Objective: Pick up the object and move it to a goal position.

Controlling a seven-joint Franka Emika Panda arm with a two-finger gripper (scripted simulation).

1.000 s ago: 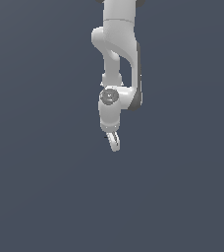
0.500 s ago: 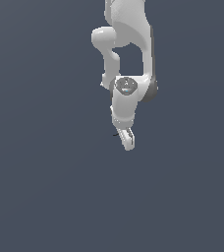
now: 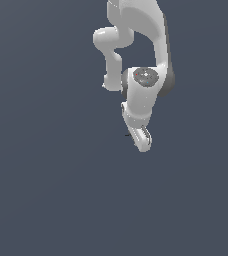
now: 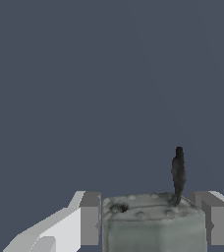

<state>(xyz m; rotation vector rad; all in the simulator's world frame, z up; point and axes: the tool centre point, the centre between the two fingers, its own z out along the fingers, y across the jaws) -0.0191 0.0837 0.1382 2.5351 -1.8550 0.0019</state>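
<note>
- Grey-green object [image 4: 153, 224] sitting between white claw [image 4: 151, 221] fingers [image 4: 89, 219], pinched from both sides.
- Risking slippage while carrying: dark stem protruding, grip depth unclear, goal position not showing.

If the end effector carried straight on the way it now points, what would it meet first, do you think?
Nothing that shows: beyond the end effector and the grey object between its fingers, the wrist view shows only plain dark surface, though its depth is unclear.
</note>
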